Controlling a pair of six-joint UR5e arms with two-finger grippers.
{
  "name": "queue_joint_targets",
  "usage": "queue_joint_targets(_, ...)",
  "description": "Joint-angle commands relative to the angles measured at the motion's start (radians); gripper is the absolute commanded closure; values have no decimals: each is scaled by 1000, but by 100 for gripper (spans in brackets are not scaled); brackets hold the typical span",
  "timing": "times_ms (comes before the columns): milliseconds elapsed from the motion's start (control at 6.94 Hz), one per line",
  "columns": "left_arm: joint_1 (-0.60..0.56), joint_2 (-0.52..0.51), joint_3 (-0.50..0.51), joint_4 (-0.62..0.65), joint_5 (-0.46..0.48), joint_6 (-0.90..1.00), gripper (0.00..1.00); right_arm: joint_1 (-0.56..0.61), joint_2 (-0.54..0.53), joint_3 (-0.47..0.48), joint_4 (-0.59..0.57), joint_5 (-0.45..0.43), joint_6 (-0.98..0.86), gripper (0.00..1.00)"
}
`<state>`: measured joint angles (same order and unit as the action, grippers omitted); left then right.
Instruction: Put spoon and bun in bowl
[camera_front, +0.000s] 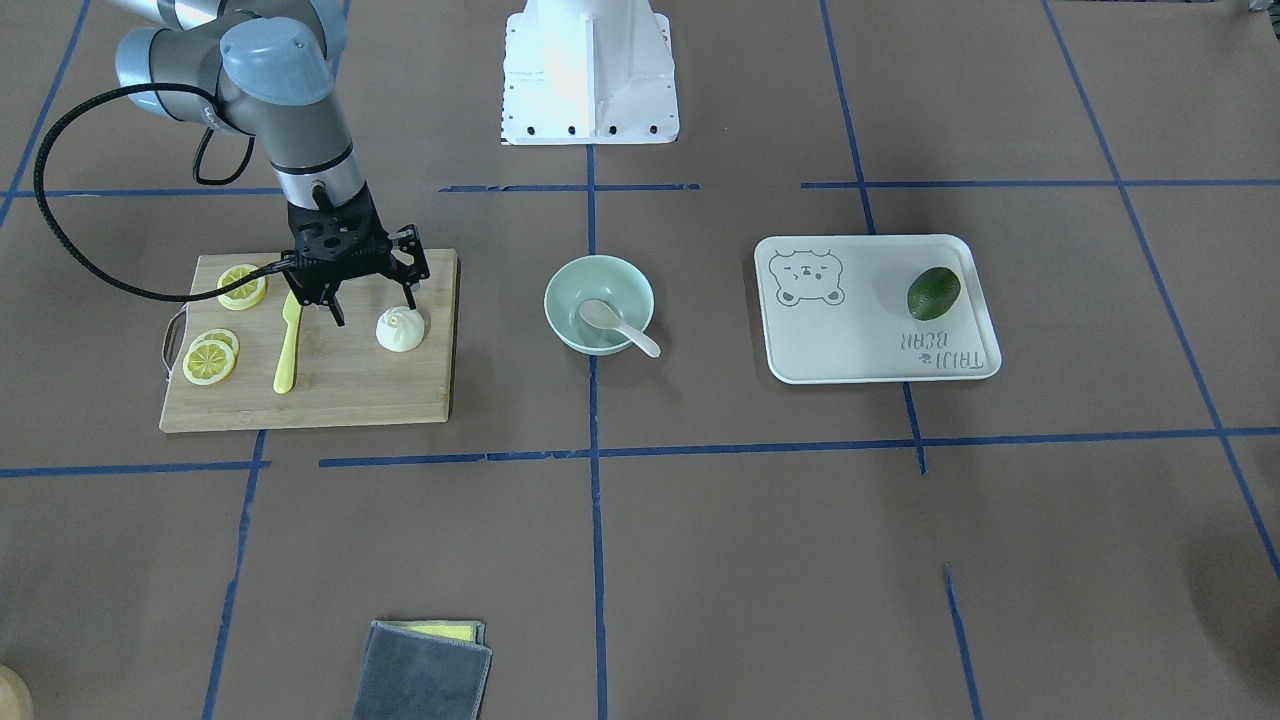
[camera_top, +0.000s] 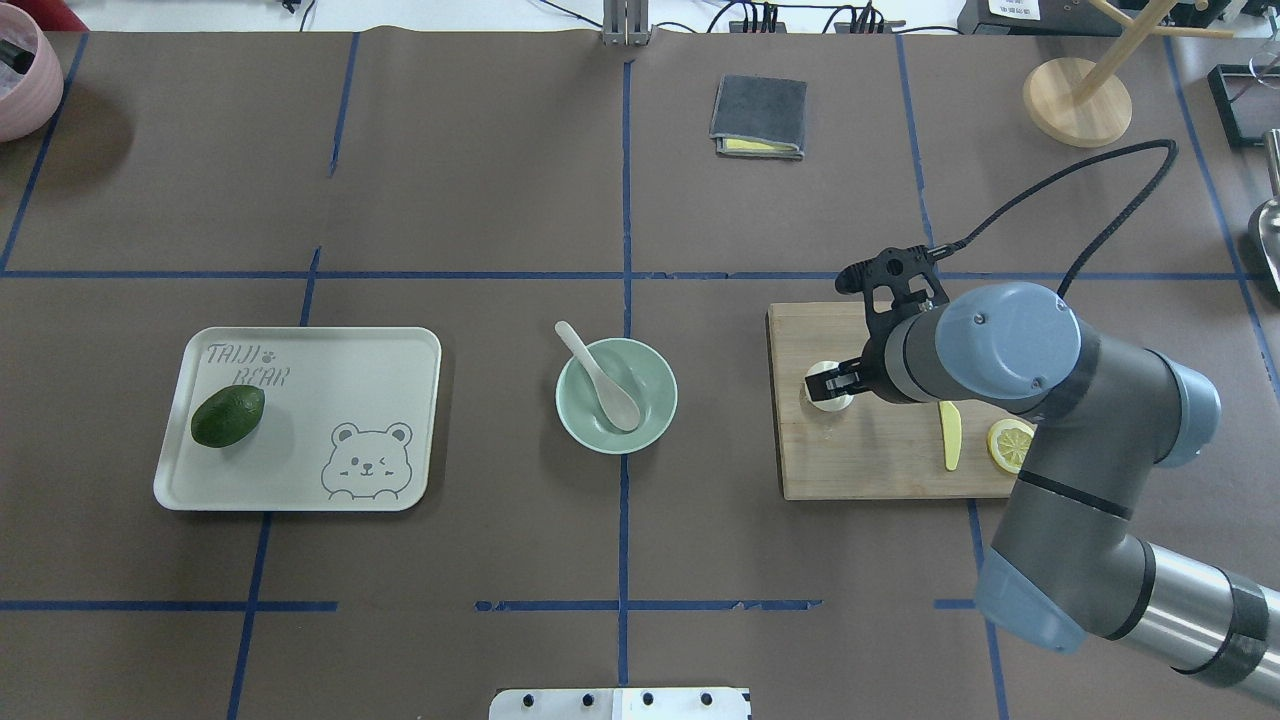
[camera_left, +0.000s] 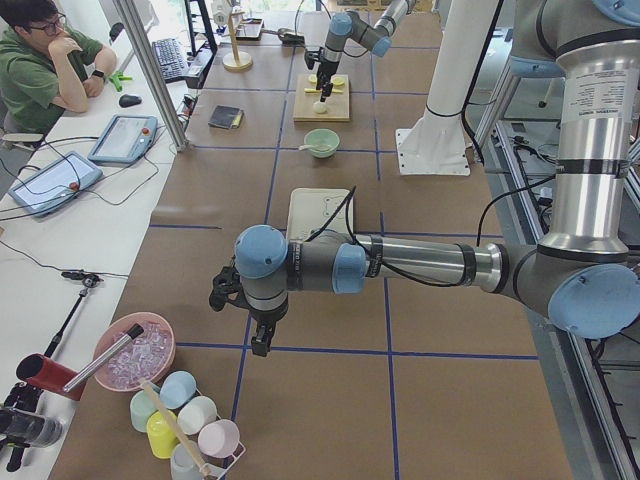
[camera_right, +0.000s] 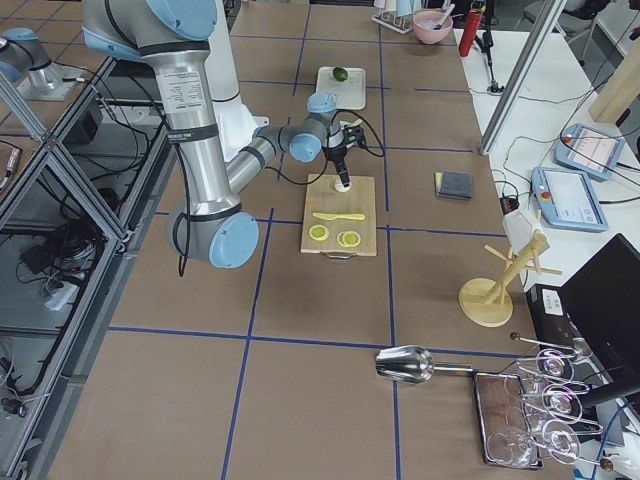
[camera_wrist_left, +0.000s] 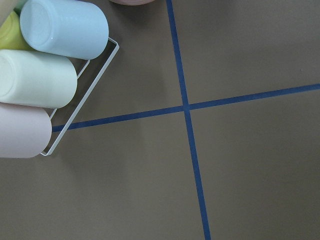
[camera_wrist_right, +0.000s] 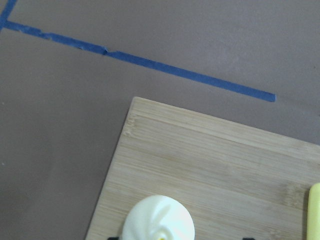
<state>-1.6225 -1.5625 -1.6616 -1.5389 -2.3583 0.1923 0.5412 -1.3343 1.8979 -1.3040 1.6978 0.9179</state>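
The white pleated bun (camera_front: 401, 328) sits on the wooden cutting board (camera_front: 330, 395). My right gripper (camera_front: 374, 310) hangs open just above the bun, one finger on each side. In the right wrist view the bun (camera_wrist_right: 159, 220) lies at the bottom centre, between the dark fingertips. In the overhead view the gripper partly hides the bun (camera_top: 828, 398). The off-white spoon (camera_front: 615, 322) lies in the mint-green bowl (camera_front: 560, 280) with its handle over the rim. My left gripper (camera_left: 245, 310) shows only in the exterior left view, far from these things, and I cannot tell whether it is open.
Lemon slices (camera_front: 212, 358) and a yellow knife (camera_front: 288, 345) lie on the board. The bear-print tray (camera_front: 850, 340) holds an avocado (camera_front: 933, 292). A grey cloth (camera_front: 425, 675) lies near the front edge. A wire rack of cups (camera_wrist_left: 45, 80) lies below the left wrist.
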Motion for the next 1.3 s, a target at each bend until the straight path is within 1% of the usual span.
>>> queue_joint_targets(0,19,1,2,-3,2,-1,0,-16,-19,-20,66,-3,2,23)
queue_joint_targets(432,20,-1,0,-3,2,-1,0,-21,38,-54,66,-4,13,23)
queue_joint_targets(576,18,-1,-1,-3,2,-1,0,-23,38,-66,65,-7,13,25)
queue_joint_targets(720,19,-1,-1,-3,2,-1,0,-23,38,-68,65,-10,13,34)
queue_joint_targets(864,20,-1,-1,-3,2,-1,0,-24,37,-68,63,-9,12,56)
queue_joint_targets(1008,20,-1,-1,-3,2,-1,0,-24,37,-68,61,-3,12,83)
queue_joint_targets(1153,20,-2,-1,-3,2,-1,0,-23,38,-65,61,-1,12,100)
